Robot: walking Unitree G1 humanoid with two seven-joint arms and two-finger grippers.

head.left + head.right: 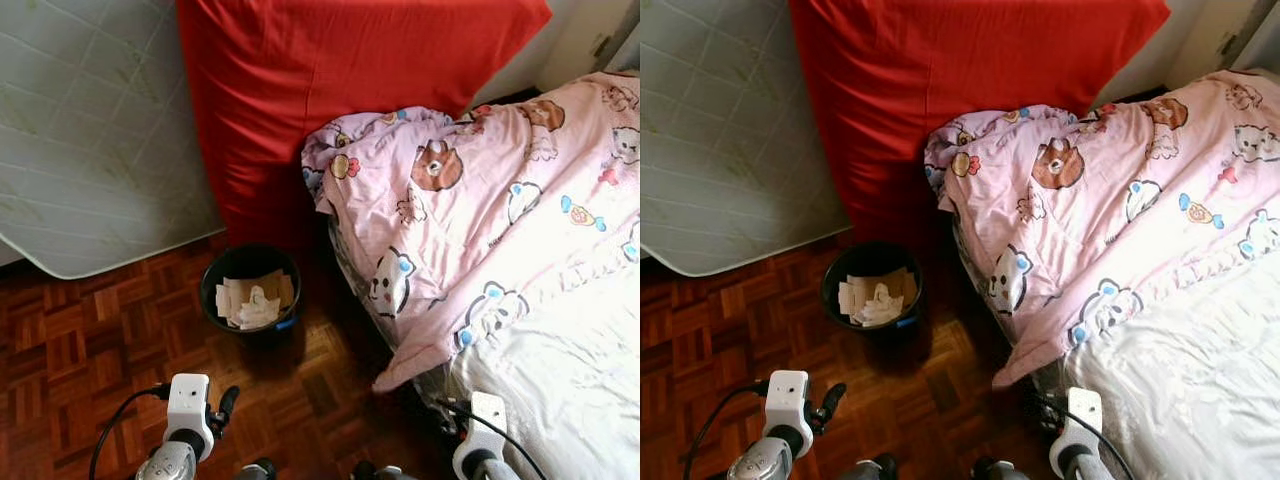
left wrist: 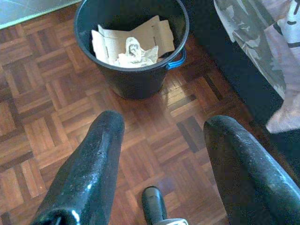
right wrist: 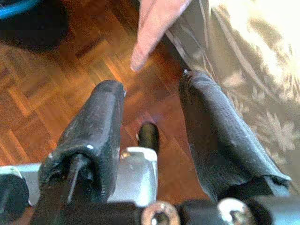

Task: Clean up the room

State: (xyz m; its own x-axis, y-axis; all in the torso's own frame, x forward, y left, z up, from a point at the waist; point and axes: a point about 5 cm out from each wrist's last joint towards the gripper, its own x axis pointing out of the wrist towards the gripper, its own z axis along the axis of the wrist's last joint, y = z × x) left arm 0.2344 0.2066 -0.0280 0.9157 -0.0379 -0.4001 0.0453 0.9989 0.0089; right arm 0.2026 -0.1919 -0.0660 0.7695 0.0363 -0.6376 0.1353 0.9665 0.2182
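A black bucket (image 1: 250, 293) holding torn cardboard and crumpled paper (image 1: 254, 299) stands on the parquet floor in front of a red mattress (image 1: 320, 90). The same bucket (image 2: 131, 42) with a blue handle clip lies ahead of my left gripper (image 2: 161, 154), which is open and empty over the floor. A pink cartoon-print duvet (image 1: 480, 210) hangs off the bed on the right. My right gripper (image 3: 150, 112) is open and empty, low beside the bed's edge, close to a hanging corner of the duvet (image 3: 152, 33).
A pale quilted mattress (image 1: 90, 130) leans against the wall at the left. The white bed sheet (image 1: 570, 380) fills the lower right. Bare parquet (image 1: 80, 340) lies left of the bucket.
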